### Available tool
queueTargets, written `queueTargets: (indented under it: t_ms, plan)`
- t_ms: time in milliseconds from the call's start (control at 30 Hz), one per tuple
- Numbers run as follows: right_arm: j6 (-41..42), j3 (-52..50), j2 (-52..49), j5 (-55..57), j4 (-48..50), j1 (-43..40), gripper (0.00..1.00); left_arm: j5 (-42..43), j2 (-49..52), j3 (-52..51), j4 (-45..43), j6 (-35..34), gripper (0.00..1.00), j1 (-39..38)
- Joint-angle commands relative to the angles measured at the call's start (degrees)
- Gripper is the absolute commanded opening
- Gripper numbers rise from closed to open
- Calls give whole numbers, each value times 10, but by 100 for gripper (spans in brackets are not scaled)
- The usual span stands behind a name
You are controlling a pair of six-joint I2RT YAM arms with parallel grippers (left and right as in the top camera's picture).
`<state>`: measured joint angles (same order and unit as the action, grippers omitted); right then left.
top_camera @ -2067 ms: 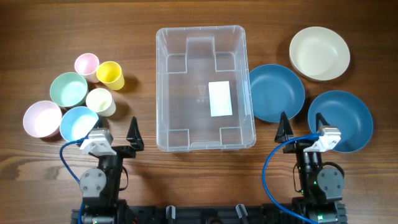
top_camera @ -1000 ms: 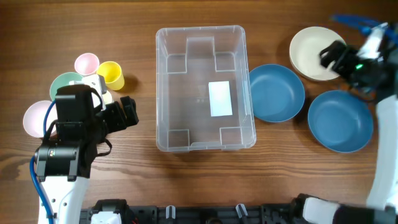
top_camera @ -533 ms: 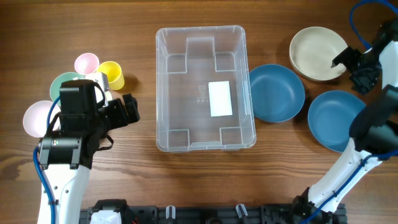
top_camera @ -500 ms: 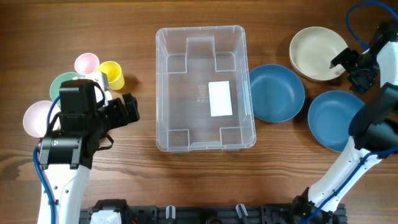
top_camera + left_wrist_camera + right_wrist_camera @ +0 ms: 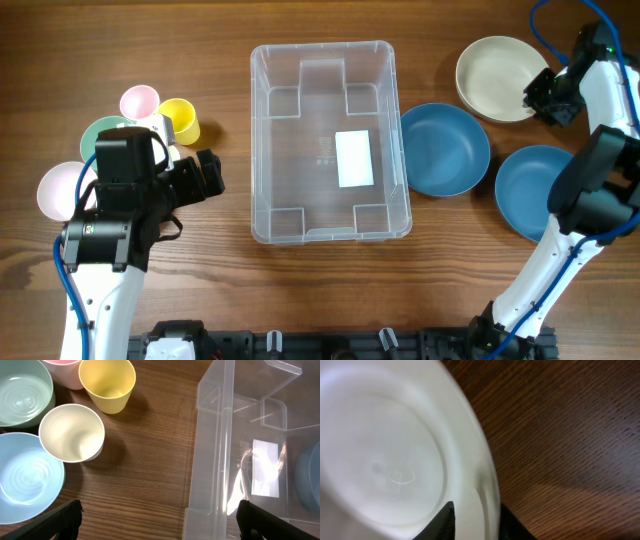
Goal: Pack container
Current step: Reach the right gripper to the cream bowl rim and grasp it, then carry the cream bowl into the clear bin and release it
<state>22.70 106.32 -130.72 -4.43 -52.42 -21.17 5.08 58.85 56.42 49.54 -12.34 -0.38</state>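
My right claw (image 5: 545,95) sits at the right-hand rim of the cream bowl (image 5: 497,62). In the wrist view one finger is inside the rim and one outside, so I read it as pinching that edge. The container (image 5: 300,150) rests mid-surface, empty, with its long axis running straight away from the arm bases. From the right claw it lies to the left and slightly nearer me, with a blue bowl (image 5: 445,150) between them that touches the container's right wall. I judge the carry must go left over that blue bowl. My left claw (image 5: 208,175) hangs spread wide, gripping nothing, just beside the cups (image 5: 178,120) and nearer the container's left wall than the right claw is to the right wall.
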Motion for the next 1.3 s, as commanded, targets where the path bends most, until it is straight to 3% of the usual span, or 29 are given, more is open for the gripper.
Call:
queueTargets:
  t_ms: [0, 333, 567, 933, 1067, 1167, 1200, 1267]
  plan:
    - [0, -3, -12, 17, 3, 0, 21, 11, 0, 10, -5, -3, 100, -2]
    - [0, -3, -12, 19, 11, 0, 4, 11, 0, 10, -5, -3, 100, -2]
    - [0, -2, 3, 14, 23, 1, 4, 11, 0, 10, -4, -3, 100, -2]
    - [-15, -1, 254, -58, 21, 10, 4, 11, 0, 10, -5, -3, 100, -2]
    - [-74, -1, 332, -124, -9, 83, 4, 11, 0, 10, -5, -3, 100, -2]
    - [-122, -1, 355, -97, -47, 223, 4, 11, 0, 10, -4, -3, 100, -2]
    - [-114, -2, 338, -23, -56, 325, 4, 11, 0, 10, -4, -3, 100, -2]
    - [-85, -2, 310, 23, -53, 394, 4, 11, 0, 10, -4, -3, 100, -2]
